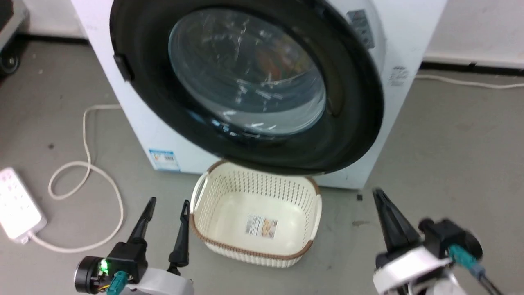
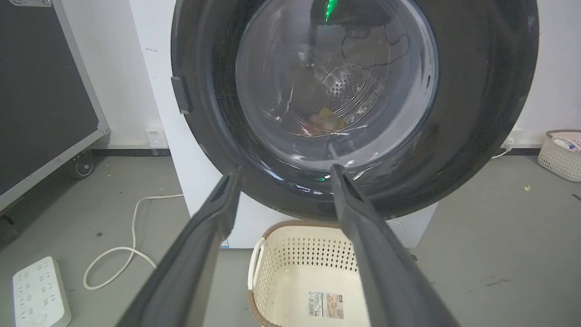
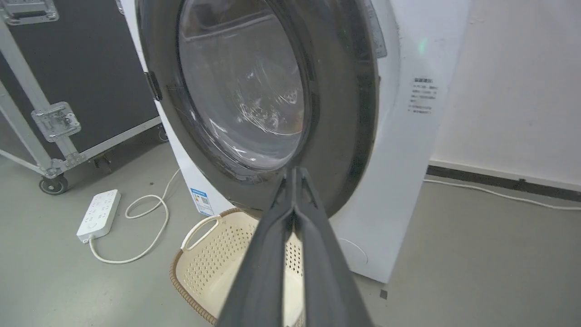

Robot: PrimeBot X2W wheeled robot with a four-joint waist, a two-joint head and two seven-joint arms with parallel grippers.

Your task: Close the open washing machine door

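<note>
The washing machine (image 1: 147, 123) stood on the grey floor (image 1: 450, 164); it was big and white. The washing machine door (image 1: 245, 82) stood open, swung out from its front; the black rim went all round the clear window. Through the window, in the left wrist view, some small coloured things (image 2: 323, 120) lay in the steel drum.

The left gripper (image 1: 169, 201) was low on the left; its 2 fingers were spread apart and held nothing; it pointed at the door but did not touch it. The right gripper (image 1: 377, 193) was low on the right; its 2 fingers were pressed together with nothing between them; it was also apart from the door.

A cream basket (image 1: 254, 186) with little holes sat on the floor just in front of the machine, between the 2 grippers; a white power strip (image 1: 16, 205) and its looped cord (image 1: 86, 164) lay to the left.
</note>
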